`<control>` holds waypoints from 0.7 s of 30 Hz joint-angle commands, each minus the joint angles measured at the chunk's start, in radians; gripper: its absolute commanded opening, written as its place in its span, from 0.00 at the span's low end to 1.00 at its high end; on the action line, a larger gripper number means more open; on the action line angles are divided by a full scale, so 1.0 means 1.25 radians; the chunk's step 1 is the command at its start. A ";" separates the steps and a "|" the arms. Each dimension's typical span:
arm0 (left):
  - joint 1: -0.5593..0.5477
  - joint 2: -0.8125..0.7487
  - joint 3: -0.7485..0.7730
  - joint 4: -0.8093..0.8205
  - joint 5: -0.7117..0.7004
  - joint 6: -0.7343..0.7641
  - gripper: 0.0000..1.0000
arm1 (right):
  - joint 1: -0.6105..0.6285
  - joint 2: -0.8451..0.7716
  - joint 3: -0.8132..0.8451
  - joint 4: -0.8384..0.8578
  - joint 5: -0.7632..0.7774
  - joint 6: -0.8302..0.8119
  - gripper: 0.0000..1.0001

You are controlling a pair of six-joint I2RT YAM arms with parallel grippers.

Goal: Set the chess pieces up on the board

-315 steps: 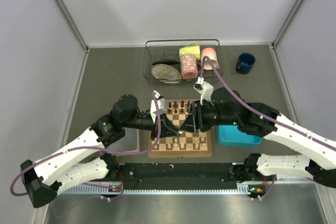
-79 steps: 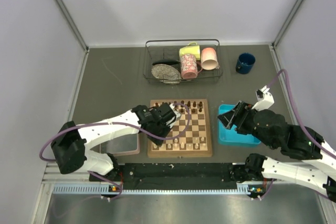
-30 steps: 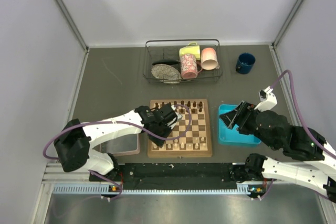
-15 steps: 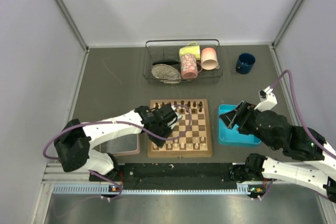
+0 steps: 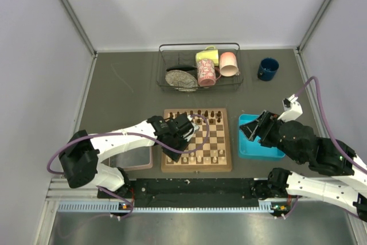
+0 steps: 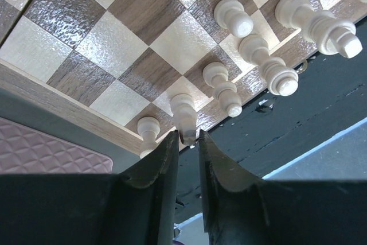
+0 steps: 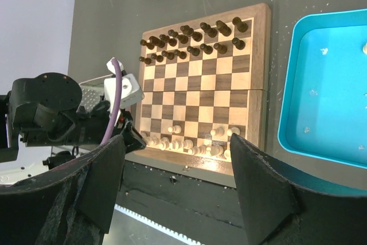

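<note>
The board lies at the table's near middle. Dark brown pieces fill its two far rows. Cream pieces stand along its near rows. My left gripper is over the board's near left corner, its fingers narrowly closed round the head of a cream pawn that stands on the near row, next to other cream pieces. My right gripper is wide open and empty above the blue tray. In the right wrist view one tiny cream piece lies in that tray.
A clear pinkish tray lies left of the board. A wire rack with mugs and a plate stands at the back. A dark blue mug stands at the back right. A black rail runs along the near edge.
Over ten seconds both arms left the board's middle: the left went to the near left corner, the right over the blue tray. In the last second nothing has visibly moved.
</note>
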 commanded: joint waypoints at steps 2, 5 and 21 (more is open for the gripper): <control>-0.004 -0.026 0.033 0.025 0.027 -0.001 0.27 | 0.001 0.003 0.003 0.001 0.005 -0.001 0.73; -0.004 -0.029 0.039 0.021 0.027 -0.001 0.28 | 0.003 0.004 0.003 0.000 0.005 -0.001 0.73; 0.003 -0.091 0.086 -0.055 -0.100 0.002 0.43 | 0.001 0.027 0.009 -0.010 0.012 -0.006 0.73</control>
